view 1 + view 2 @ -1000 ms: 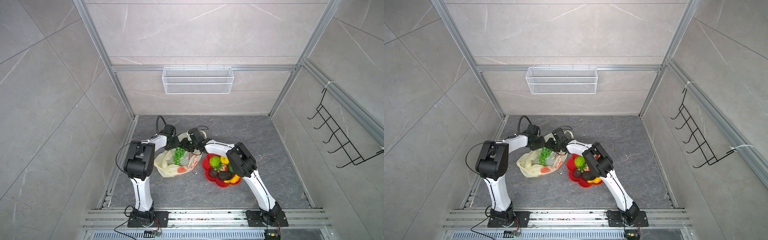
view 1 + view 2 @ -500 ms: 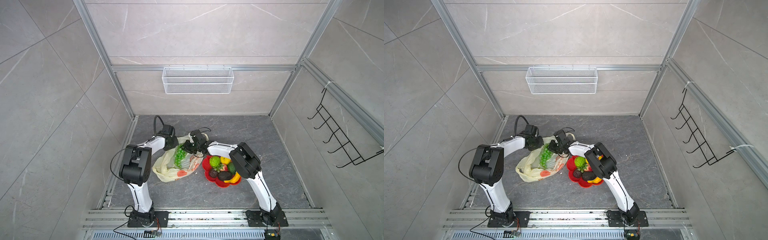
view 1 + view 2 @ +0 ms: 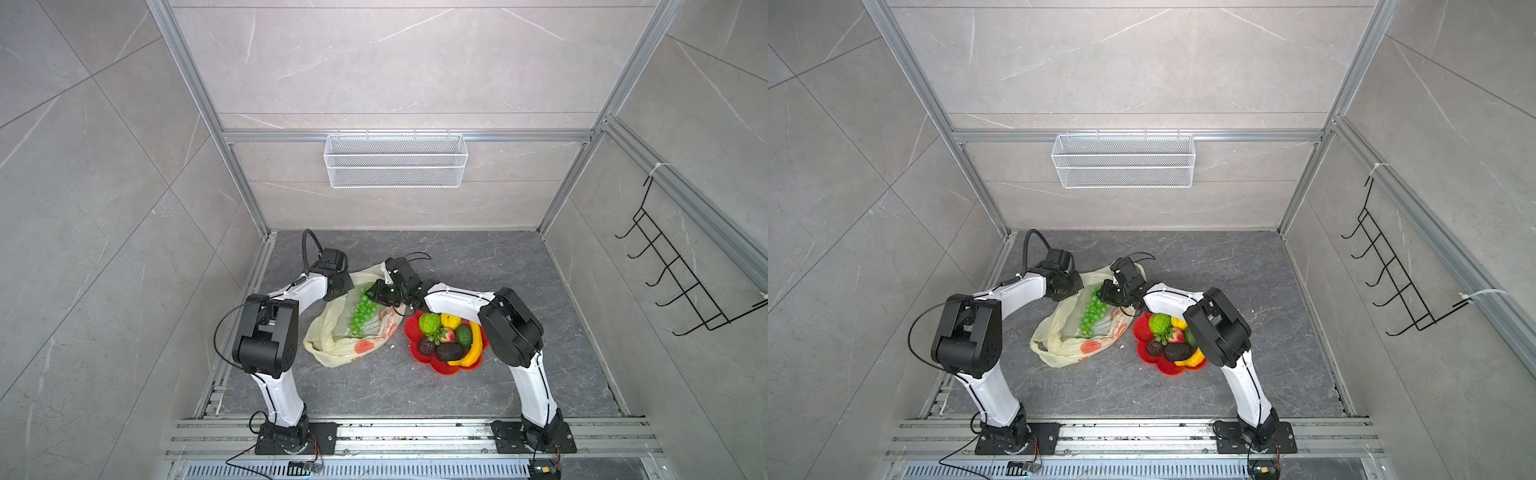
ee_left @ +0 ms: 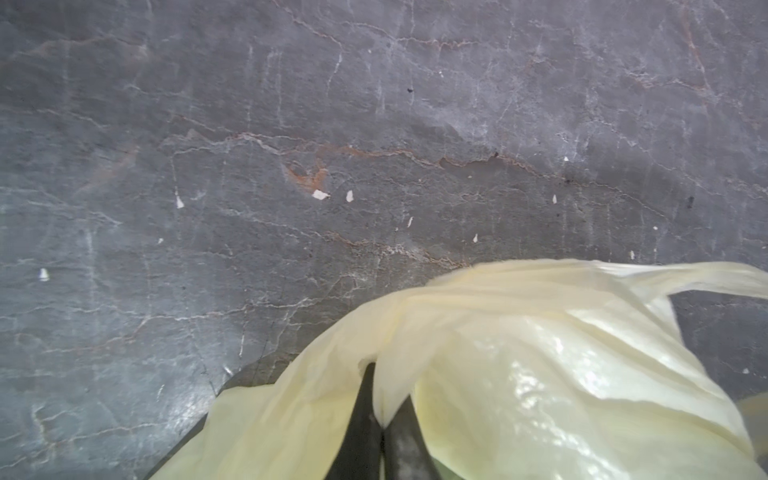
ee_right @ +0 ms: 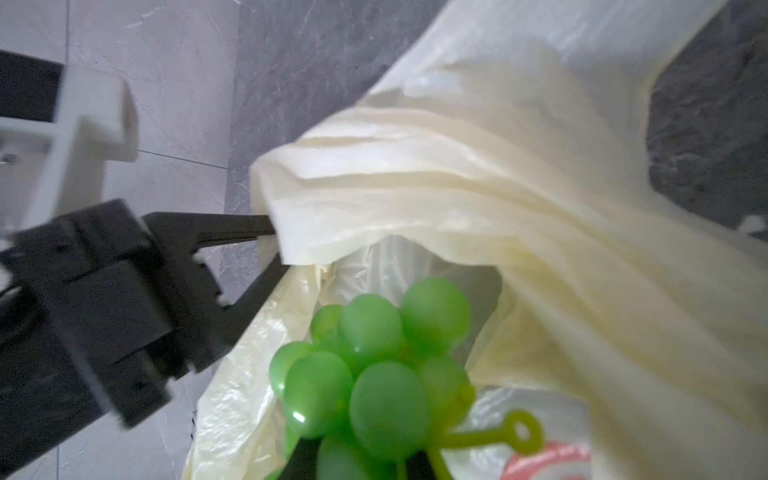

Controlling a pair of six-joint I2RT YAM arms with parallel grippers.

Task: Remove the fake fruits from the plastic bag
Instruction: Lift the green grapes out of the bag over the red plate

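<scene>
I'm looking at a dark grey stone floor (image 3: 478, 270) boxed in by pale tiled walls (image 3: 395, 62). My left gripper (image 4: 380, 409) is pinched closed on the rim of the bag (image 3: 332, 332). My right gripper (image 3: 376, 296) is clamped on the grapes (image 3: 359, 313) over the bag's mouth. In both top views the bunch runs from 12 to 6 o'clock. The bag lies at 9 o'clock of the red plate (image 3: 413, 338).

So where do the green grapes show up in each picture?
Top view: grapes left of centre, over the open bag.
Top view: same place.
Left wrist: not in it.
Right wrist: low centre, close up.
Shared landmark: the bag, in all four.
</scene>
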